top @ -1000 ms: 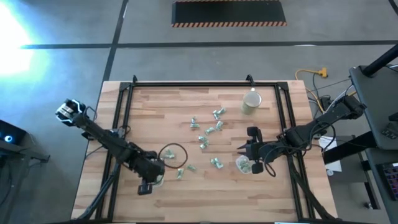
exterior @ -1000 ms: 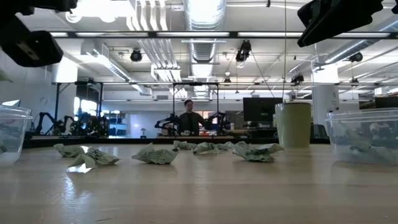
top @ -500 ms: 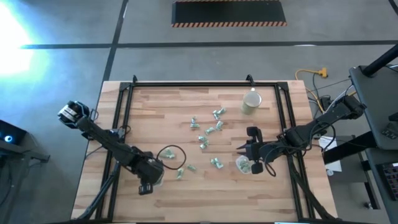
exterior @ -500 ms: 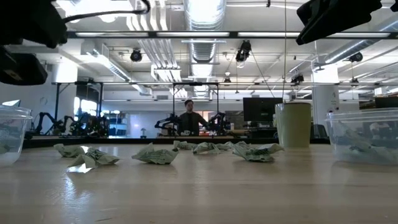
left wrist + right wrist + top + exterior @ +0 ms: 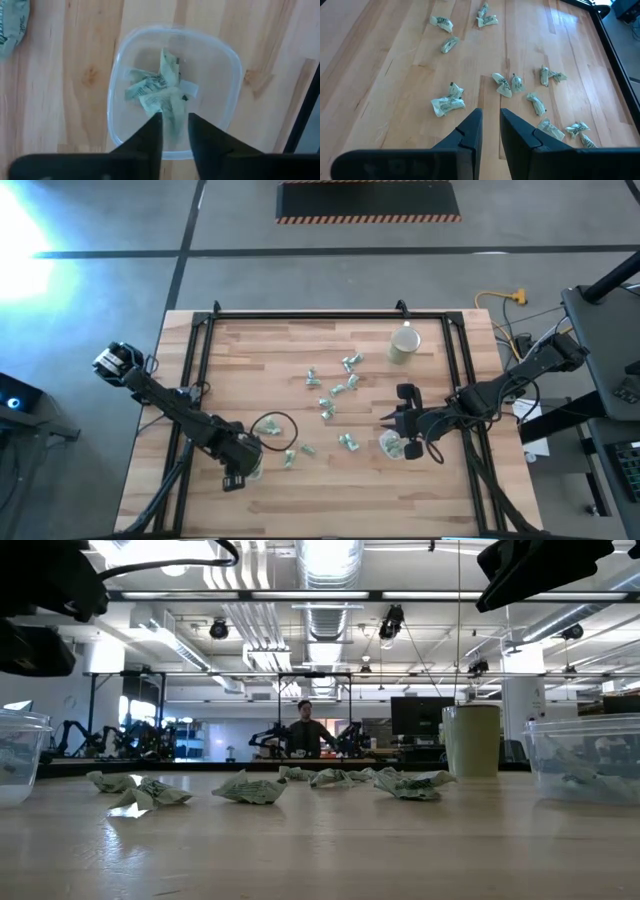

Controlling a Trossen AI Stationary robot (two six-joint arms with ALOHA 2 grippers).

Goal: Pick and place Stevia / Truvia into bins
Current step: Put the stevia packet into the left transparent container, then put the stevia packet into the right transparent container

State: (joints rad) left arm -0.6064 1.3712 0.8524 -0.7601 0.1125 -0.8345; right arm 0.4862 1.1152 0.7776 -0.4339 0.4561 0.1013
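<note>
Several crumpled green-and-white Stevia sachets [image 5: 330,395] lie loose on the middle of the wooden table [image 5: 250,360]; they also show in the right wrist view [image 5: 449,103]. My left gripper [image 5: 175,127] hangs open, pointing down over the left clear bin [image 5: 227,75]. That bin stands near the table's front left and holds a few sachets [image 5: 157,92]. In the high view the left gripper [image 5: 240,470] covers most of this bin. My right gripper [image 5: 396,423] waits above the right clear bin [image 5: 392,446], which also holds sachets. Its fingers [image 5: 491,117] stand a narrow gap apart with nothing between them.
A beige round cup [image 5: 404,345] stands at the far right of the table. A black cable loop hangs from my left arm. A black frame [image 5: 300,318] runs along the table's edges. A person [image 5: 303,730] stands far off in the room.
My left gripper has come down a little over the left bin, its wrist rolling slightly, and has kept still for the last half second. The loose sachets on the table have not moved.
</note>
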